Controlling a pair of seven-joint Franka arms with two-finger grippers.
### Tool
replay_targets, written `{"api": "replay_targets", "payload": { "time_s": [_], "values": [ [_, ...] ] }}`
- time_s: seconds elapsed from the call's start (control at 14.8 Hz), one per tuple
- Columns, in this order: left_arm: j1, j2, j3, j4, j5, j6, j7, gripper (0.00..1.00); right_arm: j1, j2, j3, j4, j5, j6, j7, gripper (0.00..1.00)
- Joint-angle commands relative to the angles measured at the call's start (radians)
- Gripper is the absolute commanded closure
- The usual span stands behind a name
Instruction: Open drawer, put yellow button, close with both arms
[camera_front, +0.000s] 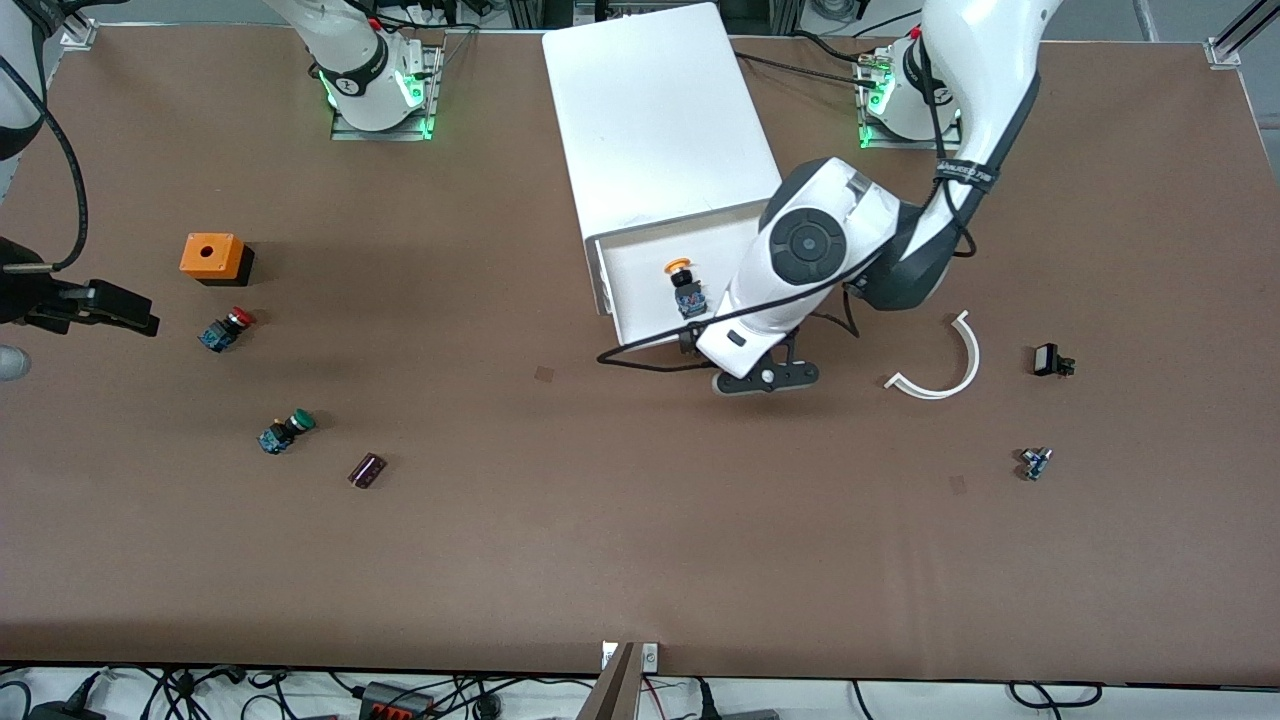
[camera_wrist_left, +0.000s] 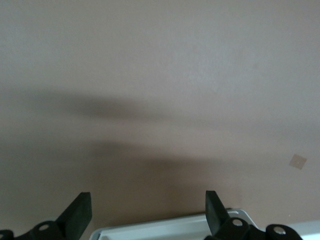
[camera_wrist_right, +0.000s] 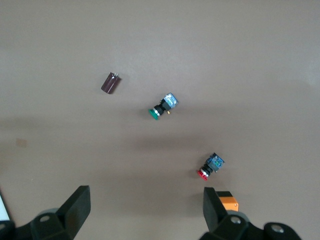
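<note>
Front view: small yellow button (camera_front: 680, 268) lies in the pulled-out white plastic drawer (camera_front: 640, 262); released left gripper (camera_wrist_left: 147, 212) hovers at its five o'clock edge; released right gripper (camera_wrist_right: 145, 210) waits. An uneven push could jam it.

Drawer (camera_front: 640, 275) partly under left arm; right tool (camera_front: 100, 305) edge-cropped

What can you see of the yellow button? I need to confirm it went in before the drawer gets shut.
The yellow button is a small push switch with a yellow-orange rounded cap on a dark blue-black body. It lies on its side inside the open top drawer, on the white floor, cap pointing toward the cabinet. Nothing grips it; the left gripper, open, hangs at the drawer's front edge.
</note>
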Motion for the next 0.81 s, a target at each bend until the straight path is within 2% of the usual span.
{"api": "replay_targets", "payload": {
  "time_s": [0.0,0.14,0.27,0.41,0.61,0.74],
  "values": [
    [0.003,-0.080,-0.033,-0.088,0.029,0.008,-0.068,0.00,0.023,-0.023,-0.001,-0.045,-0.016,0.038,0.001,0.00],
    [0.005,-0.141,-0.050,-0.172,0.029,0.010,-0.139,0.00,0.024,-0.054,0.002,-0.104,-0.018,0.073,0.001,0.00],
    [0.005,-0.157,-0.091,-0.224,0.029,0.013,-0.159,0.00,0.023,-0.081,0.003,-0.152,-0.019,0.084,0.001,0.00],
    [0.004,-0.157,-0.117,-0.241,0.029,0.016,-0.194,0.00,0.023,-0.129,0.003,-0.230,-0.019,0.101,0.001,0.00],
    [0.007,-0.158,-0.151,-0.249,0.029,0.010,-0.196,0.00,0.019,-0.244,0.002,-0.402,-0.018,0.177,0.001,0.00],
    [0.007,-0.158,-0.162,-0.252,0.028,0.008,-0.197,0.00,0.023,-0.267,0.002,-0.421,-0.019,0.164,0.001,0.00]
  ]
}}
